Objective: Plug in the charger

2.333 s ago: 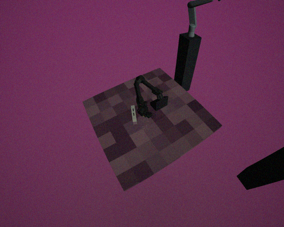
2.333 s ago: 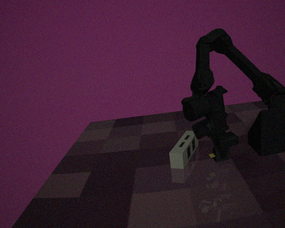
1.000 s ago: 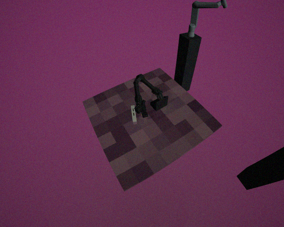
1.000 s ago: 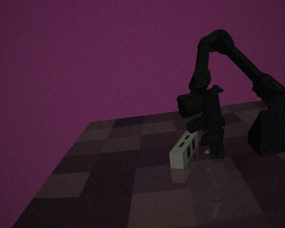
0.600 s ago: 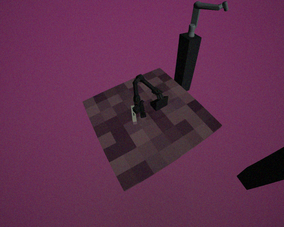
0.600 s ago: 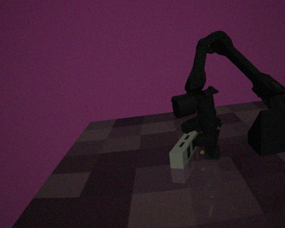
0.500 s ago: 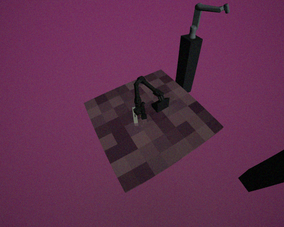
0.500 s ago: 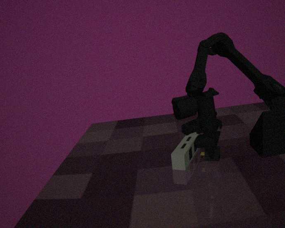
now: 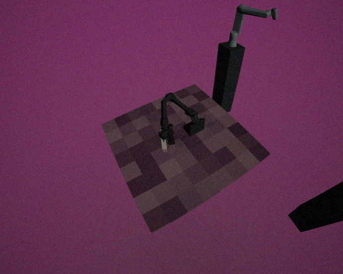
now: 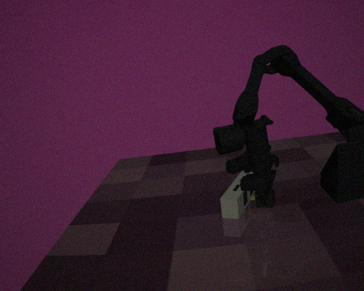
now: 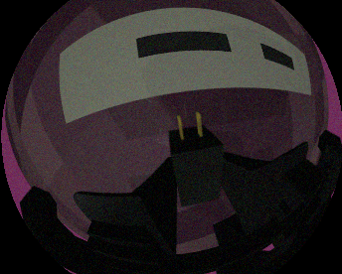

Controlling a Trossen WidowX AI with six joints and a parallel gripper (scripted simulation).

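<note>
The pale power strip (image 9: 163, 145) (image 10: 229, 206) (image 11: 99, 74) stands on the tiled table top. In the wrist view its face with two dark slots spans the upper part. The exterior view shows dark outlet openings on its side towards my gripper. My gripper (image 9: 171, 141) (image 10: 265, 199) (image 11: 191, 158) is beside that side, shut on the black charger (image 11: 200, 180). Its two yellow prongs (image 10: 252, 197) (image 11: 190, 126) point towards the strip, close to its side. In the wrist view they end short of the pale face's lower edge. The outlet openings do not show there, so alignment and contact cannot be told.
The tiled table top (image 9: 177, 185) (image 10: 209, 267) carries the strip. My arm's dark base block (image 9: 194, 127) (image 10: 346, 173) stands to the right. Beyond the table are a grey arm (image 9: 253, 12) on a tall black pedestal (image 9: 228, 74) and a black block (image 9: 320, 208) at lower right.
</note>
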